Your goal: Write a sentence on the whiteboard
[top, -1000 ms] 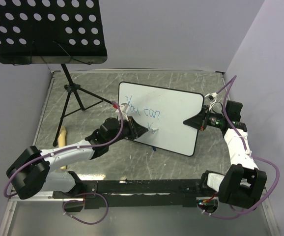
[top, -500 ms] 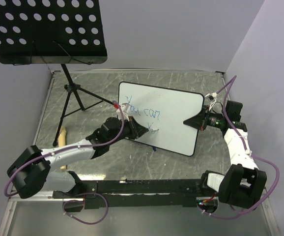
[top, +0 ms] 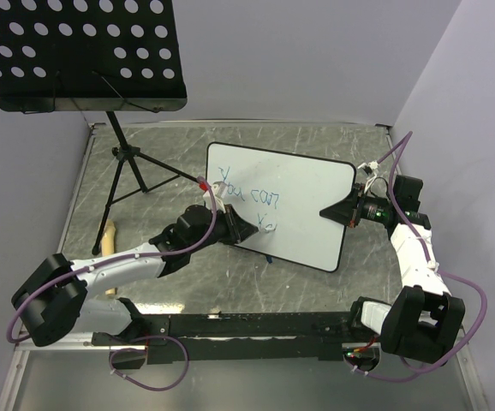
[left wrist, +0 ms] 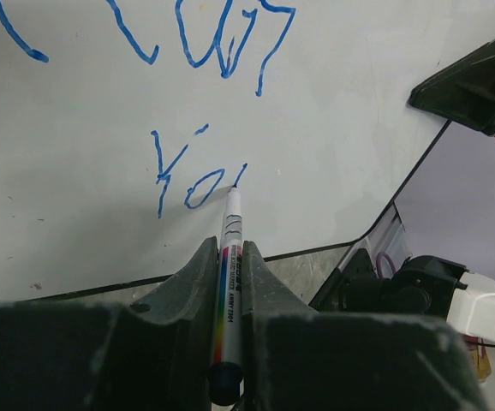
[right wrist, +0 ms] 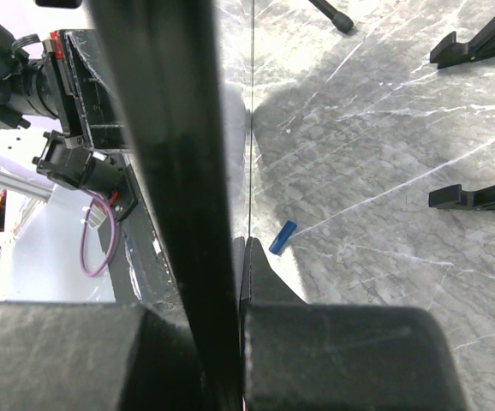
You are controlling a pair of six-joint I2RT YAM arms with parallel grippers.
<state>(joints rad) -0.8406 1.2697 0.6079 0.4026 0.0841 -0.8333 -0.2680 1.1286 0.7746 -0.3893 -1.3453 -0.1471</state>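
The whiteboard (top: 303,197) stands tilted mid-table, its white face (left wrist: 76,154) filling the left wrist view. On it runs the sentence (top: 249,195) in blue: "You can" above, and below it "Yo" (left wrist: 187,175) with a short fresh stroke. My left gripper (top: 249,227) is shut on a white marker (left wrist: 229,257) whose tip touches the board just right of the "o". My right gripper (top: 326,211) is shut on the whiteboard's right edge; in the right wrist view that edge (right wrist: 166,171) runs as a dark band between the fingers.
A black perforated music stand (top: 76,51) on a tripod (top: 132,171) rises at the back left. A small blue marker cap (right wrist: 283,237) lies on the grey marble table (top: 230,274) under the board. A pale wooden piece (top: 108,235) lies at the left.
The left gripper stayed almost in place at the lower line; the marker added an "o" and a short stroke after the "Y". The right arm and board stayed still.
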